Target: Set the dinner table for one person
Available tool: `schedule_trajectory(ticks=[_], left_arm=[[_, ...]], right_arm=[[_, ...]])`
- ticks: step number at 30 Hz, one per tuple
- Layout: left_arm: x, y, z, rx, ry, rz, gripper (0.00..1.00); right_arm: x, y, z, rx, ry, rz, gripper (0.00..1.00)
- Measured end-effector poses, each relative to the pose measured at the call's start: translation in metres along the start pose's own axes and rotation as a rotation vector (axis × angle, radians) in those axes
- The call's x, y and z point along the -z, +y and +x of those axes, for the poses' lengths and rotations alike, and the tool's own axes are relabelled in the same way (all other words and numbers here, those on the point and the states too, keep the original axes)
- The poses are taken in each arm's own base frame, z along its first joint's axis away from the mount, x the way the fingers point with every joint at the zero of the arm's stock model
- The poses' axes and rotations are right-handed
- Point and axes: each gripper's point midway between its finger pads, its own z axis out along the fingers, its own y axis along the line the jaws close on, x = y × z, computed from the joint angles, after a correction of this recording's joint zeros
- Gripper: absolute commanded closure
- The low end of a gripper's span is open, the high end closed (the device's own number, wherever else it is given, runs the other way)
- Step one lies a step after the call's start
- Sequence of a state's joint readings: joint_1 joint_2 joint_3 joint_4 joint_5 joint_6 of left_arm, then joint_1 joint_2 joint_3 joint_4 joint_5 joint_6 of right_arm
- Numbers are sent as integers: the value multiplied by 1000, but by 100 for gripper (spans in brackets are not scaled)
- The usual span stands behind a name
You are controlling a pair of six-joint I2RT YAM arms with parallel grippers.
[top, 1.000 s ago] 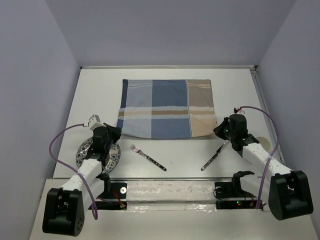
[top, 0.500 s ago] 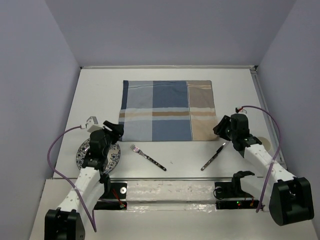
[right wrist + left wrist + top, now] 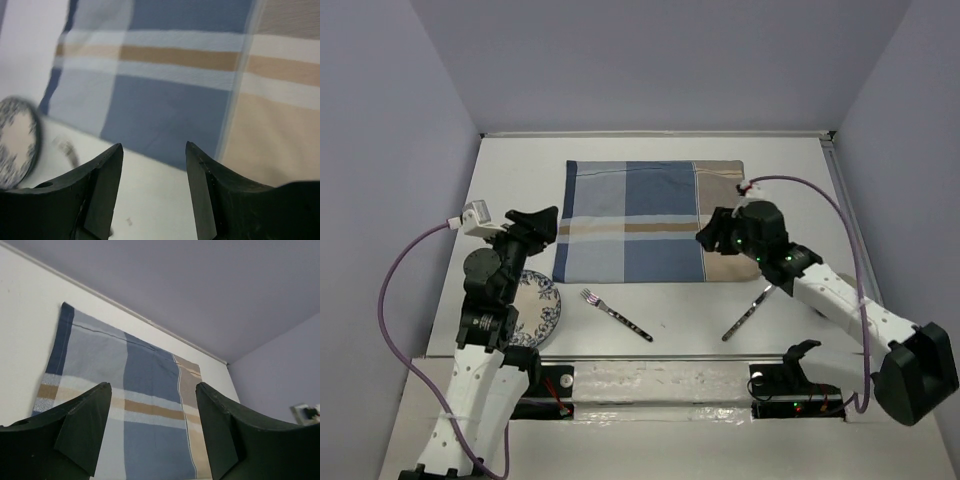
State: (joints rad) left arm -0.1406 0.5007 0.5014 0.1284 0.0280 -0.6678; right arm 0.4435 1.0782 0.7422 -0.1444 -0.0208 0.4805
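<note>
Both our left gripper (image 3: 536, 222) and right gripper (image 3: 708, 240) hang spread, empty, at near corners of the plaid cloth (image 3: 650, 215), presumably our placemat.

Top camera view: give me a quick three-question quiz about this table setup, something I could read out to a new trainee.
1. True or false: the fork lies on the plaid cloth.
2. The left pincer and right pincer are: A open and empty; B shut on cutlery; C shut on the cloth.
3. Name the item lying to the left of the fork.

Key
1. False: it lies on the bare table, on the near side of the cloth.
2. A.
3. The plate.
</note>
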Motion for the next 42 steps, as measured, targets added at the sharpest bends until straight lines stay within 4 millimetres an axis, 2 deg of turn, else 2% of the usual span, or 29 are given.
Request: schedule_trajectory(ticks=[2, 5, 9, 11, 12, 15, 20, 23, 29, 34, 42], left_arm=[[4, -21, -18, -36, -19, 52, 14], [16, -57, -49, -111, -55, 136, 6], [32, -90, -80, -221, -112, 217, 1], [40, -102, -92, -266, -144, 251, 1], [43, -105, -94, -283, -153, 263, 1], [45, -103, -92, -311, -155, 262, 1], [37, -80, -73, -323, -125, 212, 1], [34, -72, -66, -328, -111, 192, 1], [43, -78, -71, -340, -141, 210, 1], [52, -84, -76, -339, -169, 233, 1], [56, -89, -73, -342, -165, 256, 1]], right_arm=[[-13, 47, 25, 47, 78, -113, 41], [-31, 104, 62, 93, 173, -232, 41], [-54, 179, 108, 111, 264, -392, 40], [-60, 206, 127, 101, 306, -458, 40], [-64, 223, 140, 98, 329, -491, 40], [-69, 253, 166, 90, 380, -545, 40], [-65, 290, 194, 57, 419, -599, 42], [-68, 307, 210, 34, 438, -609, 44], [-85, 311, 242, 7, 473, -550, 45], [-102, 304, 254, -13, 479, -488, 46], [-124, 310, 270, -49, 503, -455, 54]])
